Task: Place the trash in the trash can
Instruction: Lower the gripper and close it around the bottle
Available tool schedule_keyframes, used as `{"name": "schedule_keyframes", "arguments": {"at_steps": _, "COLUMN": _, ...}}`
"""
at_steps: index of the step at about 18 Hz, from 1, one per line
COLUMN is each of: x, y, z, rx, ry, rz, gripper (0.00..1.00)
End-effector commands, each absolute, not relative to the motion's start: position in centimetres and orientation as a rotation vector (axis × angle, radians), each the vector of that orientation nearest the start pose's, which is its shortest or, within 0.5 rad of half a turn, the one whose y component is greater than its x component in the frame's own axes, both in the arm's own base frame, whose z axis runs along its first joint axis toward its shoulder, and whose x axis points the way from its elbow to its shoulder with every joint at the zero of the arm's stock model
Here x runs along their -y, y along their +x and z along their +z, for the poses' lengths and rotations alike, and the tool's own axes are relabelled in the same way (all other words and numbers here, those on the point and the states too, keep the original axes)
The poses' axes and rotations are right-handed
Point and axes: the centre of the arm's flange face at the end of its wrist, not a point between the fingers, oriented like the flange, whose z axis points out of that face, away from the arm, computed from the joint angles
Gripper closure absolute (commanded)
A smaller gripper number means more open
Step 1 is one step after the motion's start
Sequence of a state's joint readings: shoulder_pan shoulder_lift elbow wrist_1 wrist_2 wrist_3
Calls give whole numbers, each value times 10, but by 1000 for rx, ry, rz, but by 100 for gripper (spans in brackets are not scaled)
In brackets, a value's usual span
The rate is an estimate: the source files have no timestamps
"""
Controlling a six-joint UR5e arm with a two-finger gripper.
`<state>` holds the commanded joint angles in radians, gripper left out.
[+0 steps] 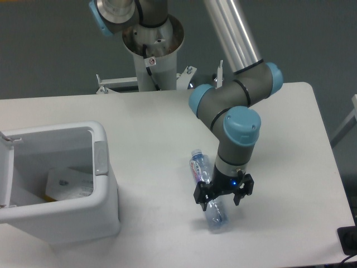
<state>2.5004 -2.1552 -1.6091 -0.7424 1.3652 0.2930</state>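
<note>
The tool (pixel 221 196) is hanging low over the lower half of the crushed clear bottle (pixel 207 191), its black fingers spread wide to either side of it. The bottle is lying on the white counter (pixel 156 128), cap pointing away, well right of the open white trash can (pixel 61 181), where pale paper is lying inside.

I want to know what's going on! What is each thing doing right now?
Trash can: lid open, white paper inside.
Bottle: crushed, lying flat on the table.
Claw: open, down over the bottle's lower half, not gripping yet.
</note>
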Motion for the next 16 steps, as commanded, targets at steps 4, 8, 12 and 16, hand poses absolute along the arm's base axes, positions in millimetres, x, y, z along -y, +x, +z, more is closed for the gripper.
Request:
{"name": "schedule_keyframes", "arguments": {"at_steps": 4, "x": -526, "y": -446, "z": 202, "rx": 868, "ry": -2747, "rz": -31, "gripper": 0}}
{"name": "schedule_keyframes", "arguments": {"at_steps": 8, "x": -527, "y": -446, "z": 196, "rx": 863, "ry": -2742, "rz": -20, "gripper": 0}}
{"name": "schedule_keyframes", "arguments": {"at_steps": 12, "x": -531, "y": -443, "z": 188, "rx": 855, "ry": -2758, "rz": 0, "gripper": 11}}
{"name": "schedule_keyframes", "arguments": {"at_steps": 16, "x": -532, "y": -441, "z": 188, "rx": 853, "ry": -2762, "rz": 7, "gripper": 35}}
